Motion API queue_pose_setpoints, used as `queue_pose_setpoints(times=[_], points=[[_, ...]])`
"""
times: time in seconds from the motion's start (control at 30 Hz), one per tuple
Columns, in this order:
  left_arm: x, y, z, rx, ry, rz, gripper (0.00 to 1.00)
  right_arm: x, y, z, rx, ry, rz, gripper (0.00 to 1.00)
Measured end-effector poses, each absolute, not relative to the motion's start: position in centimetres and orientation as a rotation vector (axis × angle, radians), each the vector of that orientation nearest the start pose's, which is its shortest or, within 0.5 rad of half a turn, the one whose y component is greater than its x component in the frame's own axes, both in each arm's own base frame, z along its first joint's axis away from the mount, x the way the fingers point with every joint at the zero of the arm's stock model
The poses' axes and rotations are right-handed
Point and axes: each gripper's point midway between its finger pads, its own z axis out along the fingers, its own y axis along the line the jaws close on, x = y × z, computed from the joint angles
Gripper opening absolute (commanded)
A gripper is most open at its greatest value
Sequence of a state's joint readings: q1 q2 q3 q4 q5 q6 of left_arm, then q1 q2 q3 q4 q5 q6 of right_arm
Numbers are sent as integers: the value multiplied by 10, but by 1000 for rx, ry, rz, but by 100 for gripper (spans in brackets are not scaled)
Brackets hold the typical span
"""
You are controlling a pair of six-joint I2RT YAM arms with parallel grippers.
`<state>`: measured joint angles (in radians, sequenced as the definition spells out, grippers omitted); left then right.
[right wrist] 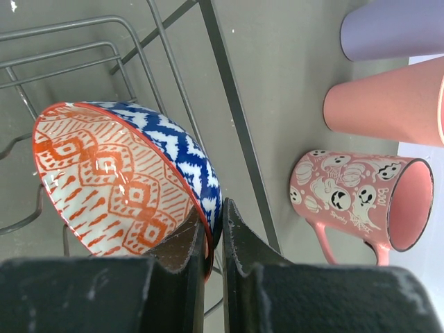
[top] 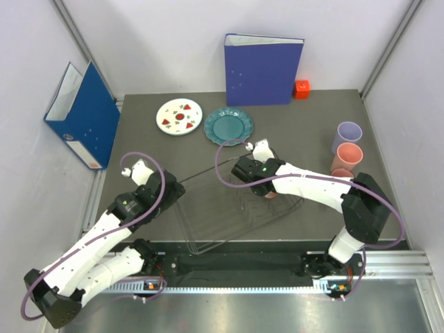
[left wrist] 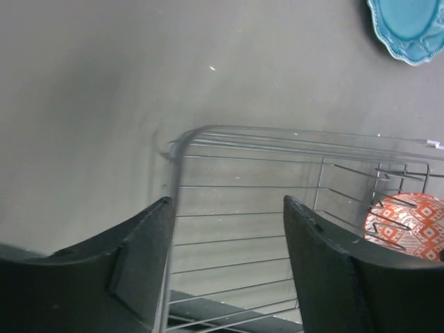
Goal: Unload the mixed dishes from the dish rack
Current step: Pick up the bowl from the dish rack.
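At edges of the dish rack [top: 222, 216], right end effector [right wrist: 214, 219] clamps bowl [right wrist: 118, 180]; left end effector [left wrist: 227, 203] gapes.

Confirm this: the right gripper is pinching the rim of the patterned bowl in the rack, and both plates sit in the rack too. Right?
Not the plates. The right gripper does pinch the red-and-blue patterned bowl by its rim in the dish rack, but the white watermelon plate and the teal plate lie on the table beyond it, as the top external view shows.
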<state>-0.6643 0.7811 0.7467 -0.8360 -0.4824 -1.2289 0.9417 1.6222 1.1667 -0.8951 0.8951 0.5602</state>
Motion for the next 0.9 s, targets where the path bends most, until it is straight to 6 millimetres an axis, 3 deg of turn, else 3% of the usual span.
queue_pose_setpoints(times=[0.3,0.43,0.53,0.63,0.73,0.77,0.8,0.9], points=[[192,-83,175,-857,2167,-311,68,270,162,119,-310,2278,-623,0],[186,-82,161,-851,2204,-289,64,270,162,119,-308,2277,-619,0],[176,-82,133,-841,2272,-262,62,270,161,118,-305,2274,-617,0],[169,-83,114,-833,2330,-235,51,270,159,115,-296,2279,-618,0],[168,-86,104,-814,2362,-226,33,270,161,115,-294,2278,-609,0],[169,-88,102,-813,2364,-230,13,270,161,115,-294,2278,-609,0],[170,-90,101,-804,2368,-236,0,270,161,115,-294,2279,-609,0],[173,-93,102,-749,2376,-244,0,270,161,115,-288,2278,-604,0]])
